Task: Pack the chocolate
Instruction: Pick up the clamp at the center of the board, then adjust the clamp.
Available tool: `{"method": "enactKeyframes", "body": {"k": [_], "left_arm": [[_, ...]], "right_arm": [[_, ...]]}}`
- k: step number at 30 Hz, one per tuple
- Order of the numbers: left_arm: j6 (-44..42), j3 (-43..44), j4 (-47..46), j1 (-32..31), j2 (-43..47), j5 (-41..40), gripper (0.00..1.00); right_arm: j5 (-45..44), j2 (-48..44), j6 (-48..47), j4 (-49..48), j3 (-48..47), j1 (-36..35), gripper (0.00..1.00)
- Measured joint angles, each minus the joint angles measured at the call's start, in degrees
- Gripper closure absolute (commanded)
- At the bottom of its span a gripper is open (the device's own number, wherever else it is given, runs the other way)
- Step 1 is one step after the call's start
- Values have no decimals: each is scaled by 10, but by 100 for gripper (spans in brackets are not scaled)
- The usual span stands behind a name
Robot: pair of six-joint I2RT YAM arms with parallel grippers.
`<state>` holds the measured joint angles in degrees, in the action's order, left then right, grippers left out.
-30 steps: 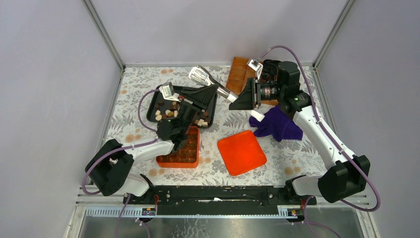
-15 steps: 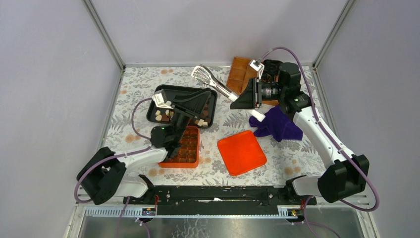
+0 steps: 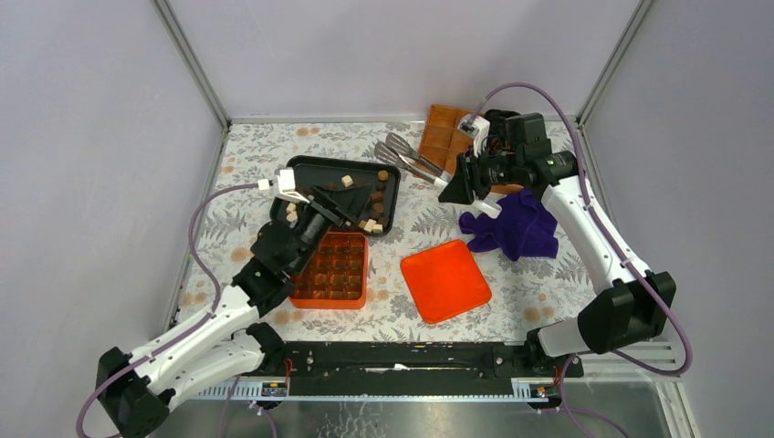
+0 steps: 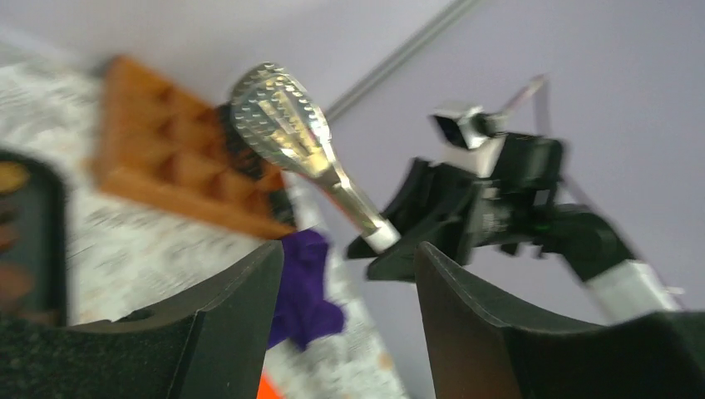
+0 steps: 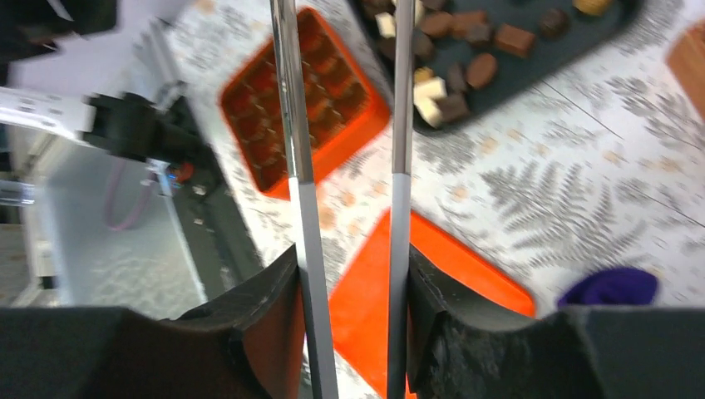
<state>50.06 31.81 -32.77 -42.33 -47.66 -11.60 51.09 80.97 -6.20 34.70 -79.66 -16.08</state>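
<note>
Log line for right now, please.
left pincer: open, empty, above tray | right pincer: shut on tongs | chocolate: pieces loose in tray

top cam overhead, whole table (image 3: 548,283); l wrist faces tongs (image 4: 287,137); r wrist close along them

No text, label, brand, number or sign can be read in any view: the tongs (image 5: 293,125) clamped in the right gripper (image 5: 349,283) show bare metal, and the white fitting (image 3: 286,181) just behind the left gripper (image 4: 349,258) is too small to make out.
</note>
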Motion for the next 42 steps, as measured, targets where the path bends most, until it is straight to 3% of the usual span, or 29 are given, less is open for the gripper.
{"method": "enactKeyframes", "body": {"k": [6, 15, 25, 42], "left_arm": [[-59, 61, 307, 0, 9, -70, 34], [-113, 62, 506, 1, 41, -162, 34], [-90, 26, 516, 4, 82, -191, 34], [-72, -5, 495, 4, 99, -195, 34]], "right_arm": [[-128, 44, -117, 63, -12, -12, 54], [-265, 151, -205, 101, -43, -82, 55], [-339, 252, -246, 116, -105, -103, 61], [-346, 310, -253, 145, -144, -121, 59]]}}
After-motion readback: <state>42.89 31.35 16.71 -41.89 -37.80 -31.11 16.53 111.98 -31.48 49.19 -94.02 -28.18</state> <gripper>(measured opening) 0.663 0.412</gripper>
